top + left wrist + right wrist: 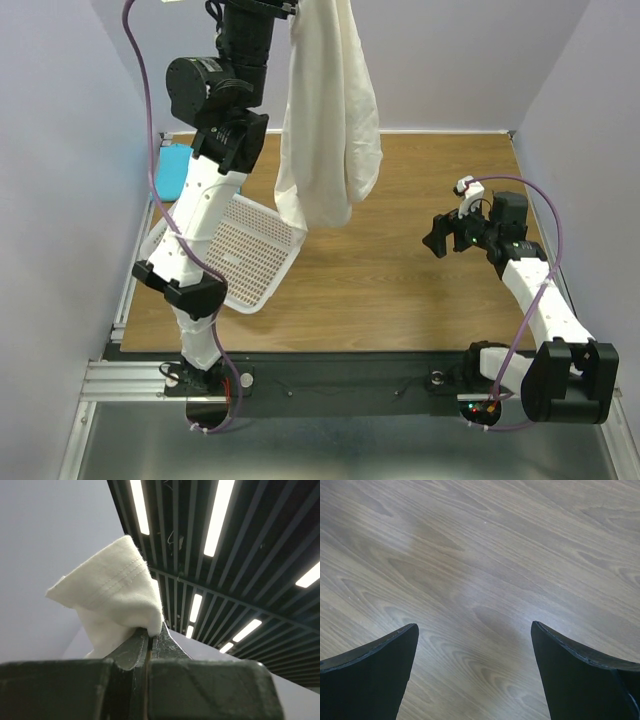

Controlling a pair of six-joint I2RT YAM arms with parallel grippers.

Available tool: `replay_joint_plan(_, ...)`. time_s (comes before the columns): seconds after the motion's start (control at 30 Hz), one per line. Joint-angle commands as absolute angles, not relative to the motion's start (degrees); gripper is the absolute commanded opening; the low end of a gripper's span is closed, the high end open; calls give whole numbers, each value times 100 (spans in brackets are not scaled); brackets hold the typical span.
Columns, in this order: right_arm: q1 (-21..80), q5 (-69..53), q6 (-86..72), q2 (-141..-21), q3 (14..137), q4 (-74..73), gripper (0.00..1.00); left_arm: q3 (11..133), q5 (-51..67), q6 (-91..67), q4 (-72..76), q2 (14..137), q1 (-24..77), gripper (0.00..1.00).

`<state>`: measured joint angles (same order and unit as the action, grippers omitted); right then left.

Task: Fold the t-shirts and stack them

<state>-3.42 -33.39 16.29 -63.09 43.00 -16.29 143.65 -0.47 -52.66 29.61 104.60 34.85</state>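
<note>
Far left: a turquoise t-shirt (171, 170) lies folded flat at the left edge of the table (400, 290), partly hidden by the left arm (205, 215) and its cable.

Left of centre: a white mesh basket (258, 255) sits on the table beside the left arm, its near left part covered by the arm's lower link. It holds nothing.

Left gripper (150, 634): raised high above the table, at the top edge of the overhead view. Fingers pressed together, pinching a stitched hem of the cream-white t-shirt (112, 595). In the wrist view the cloth fans out above the fingertips, with ceiling lights behind.

Centre: the cream-white t-shirt hangs from that grip in a long loose bundle over the far half of the table. Its lower end is near the basket's far right corner; contact with the table cannot be confirmed.

Right gripper (475, 630): low over bare wood on the right side, well apart from both shirts. Fingers spread wide, nothing between them.
</note>
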Motion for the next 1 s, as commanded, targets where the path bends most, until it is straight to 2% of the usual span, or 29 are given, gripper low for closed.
replay_joint_plan(0.0, -387, -3287, 1608, -6293, 4359, -1485, 100, 14713, -422, -5467, 3762, 10520, 3603, 0)
replay_joint_plan(0.3, -396, -3199, 1608, -6310, 4359, -1494, 100, 14950, -633, -5564, 3832, 10933, 3805, 0)
replay_joint_plan(0.73, -413, -3041, 1652, -6337, 4368, -1494, 100, 14406, -308, -5537, 3323, 11189, 4131, 0)
replay_joint_plan(0.97, -431, -2901, 1687, -6337, 4368, -1494, 100, 12264, -26, -4940, 2840, 10110, 4175, 0)
